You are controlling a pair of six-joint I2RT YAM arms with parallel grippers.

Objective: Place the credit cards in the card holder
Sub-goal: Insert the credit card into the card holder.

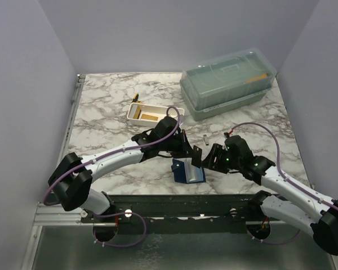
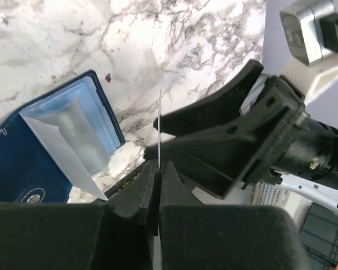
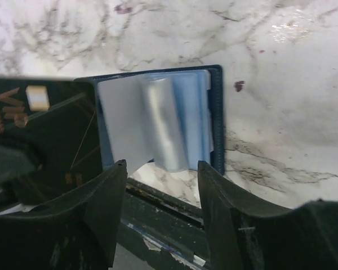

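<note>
The navy card holder (image 1: pixel 188 171) lies open near the table's front edge, its grey-blue pocket flaps lifted (image 3: pixel 169 115) (image 2: pixel 62 140). My left gripper (image 2: pixel 159 166) (image 1: pixel 194 156) is shut on a thin credit card (image 2: pixel 159 126), seen edge-on in the left wrist view. In the right wrist view that card is dark with a gold chip (image 3: pixel 36 121), just left of the holder. My right gripper (image 3: pixel 160 174) (image 1: pixel 210 159) hovers open by the holder's right side with nothing between its fingers. More orange-tan credit cards (image 1: pixel 149 117) lie in the white tray (image 1: pixel 174 110).
A large translucent green lidded box (image 1: pixel 228 83) stands at the back right. A small silver cylinder (image 1: pixel 204 138) lies between the tray and the right arm. A small yellow item (image 1: pixel 136 97) lies behind the tray. A black rail (image 1: pixel 174 203) runs along the front edge.
</note>
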